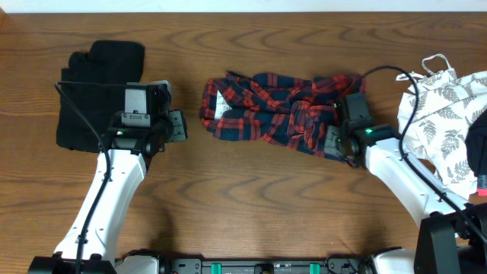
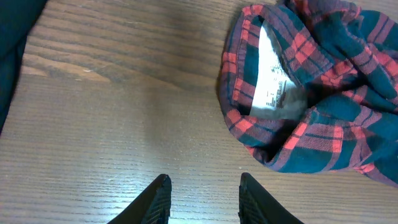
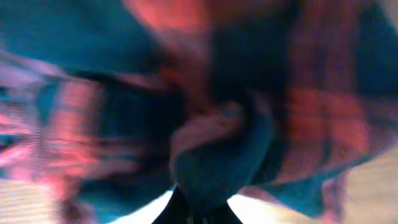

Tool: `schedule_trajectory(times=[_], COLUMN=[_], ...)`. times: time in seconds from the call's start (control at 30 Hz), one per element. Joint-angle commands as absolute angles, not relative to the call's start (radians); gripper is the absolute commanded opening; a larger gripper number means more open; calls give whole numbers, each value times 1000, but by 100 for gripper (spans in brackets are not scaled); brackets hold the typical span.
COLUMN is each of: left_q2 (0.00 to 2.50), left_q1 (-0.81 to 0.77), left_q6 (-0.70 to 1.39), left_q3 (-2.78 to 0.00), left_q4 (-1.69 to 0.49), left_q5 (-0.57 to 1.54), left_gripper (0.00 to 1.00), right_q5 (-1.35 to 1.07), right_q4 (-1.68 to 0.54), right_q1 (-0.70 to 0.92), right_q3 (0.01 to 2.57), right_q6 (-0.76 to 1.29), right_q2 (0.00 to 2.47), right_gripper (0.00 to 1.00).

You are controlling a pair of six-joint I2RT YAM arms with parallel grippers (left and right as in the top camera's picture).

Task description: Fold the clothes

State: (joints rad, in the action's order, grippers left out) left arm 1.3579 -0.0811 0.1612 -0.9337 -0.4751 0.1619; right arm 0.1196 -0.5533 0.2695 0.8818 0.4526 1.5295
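Note:
The clothes are at least four garments. A red-and-navy plaid shirt (image 1: 266, 110) lies crumpled in the middle of the table, its white neck label (image 2: 270, 74) facing up at the left end. My right gripper (image 1: 333, 141) sits at the shirt's right end. In the right wrist view its fingertips (image 3: 199, 211) are shut on a pinched fold of the plaid shirt (image 3: 205, 143). My left gripper (image 2: 202, 193) hovers over bare wood just left of the plaid shirt (image 2: 317, 99), open, with nothing between its fingers.
A black garment (image 1: 91, 91) lies at the far left, behind the left arm. A white leaf-print garment (image 1: 449, 106) is heaped at the right edge, beside the right arm's cable. Bare wooden table (image 1: 251, 198) runs along the front.

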Motion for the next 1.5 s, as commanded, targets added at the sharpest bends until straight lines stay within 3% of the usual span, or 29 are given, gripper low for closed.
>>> schedule_trajectory(times=[0.0, 0.4, 0.5, 0.63, 0.73, 0.97, 1.13, 1.3, 1.47], left_q2=[1365, 1365, 1365, 1365, 1365, 1365, 1365, 1365, 1365], left_q1=[-78, -78, -78, -78, -78, -78, -78, -78, -78], left_q6=[174, 174, 174, 174, 174, 174, 174, 174, 174], left_q3=[-953, -953, -953, -953, -953, -953, -953, -953, -953], left_q4=[-478, -478, -478, -478, -478, -478, -478, -478, -478], left_q5=[173, 172, 172, 172, 173, 173, 173, 173, 173], left_gripper=[36, 37, 37, 37, 36, 37, 37, 36, 37], right_q5=[85, 70, 30, 10, 9, 11, 22, 109, 134], right_q4=[-493, -419, -419, -419, -425, -484, -505, -485, -487], right_q1=[332, 394, 394, 393, 392, 392, 391, 357, 261], right_q3=[925, 923, 923, 924, 936, 953, 954, 954, 953], right_q6=[429, 420, 417, 412, 410, 382, 350, 350, 350], right_q2=[1530, 1733, 1820, 1844, 1827, 1697, 1523, 1359, 1343], right_gripper=[1, 2, 13, 20, 37, 45, 47, 54, 47])
